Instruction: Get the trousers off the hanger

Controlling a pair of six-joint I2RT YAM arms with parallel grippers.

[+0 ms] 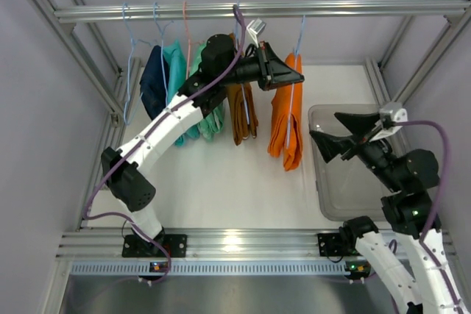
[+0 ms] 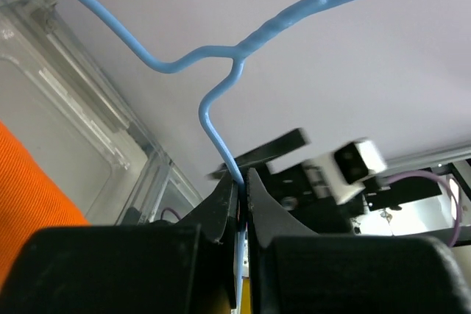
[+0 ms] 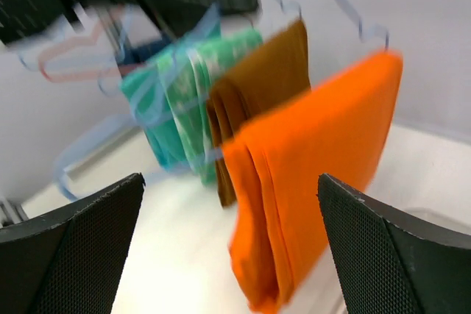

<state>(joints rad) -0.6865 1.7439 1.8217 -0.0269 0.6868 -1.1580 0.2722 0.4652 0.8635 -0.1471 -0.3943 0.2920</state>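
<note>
Under the rail (image 1: 353,9), the left claw (image 1: 296,76) is seen clamped shut on the wire of the light-blue hanger (image 2: 274,29), just below its twist. The orange trousers (image 1: 294,134) are draped over that hanger, hung off the rail's right half. Way below the rail's right end, the right claw (image 1: 340,134) is held wide open.

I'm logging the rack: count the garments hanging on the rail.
5, left to right along the rail: navy, teal, green, brown, and the orange trousers on the right. The left arm covers part of the row, so another could be hidden.
</note>
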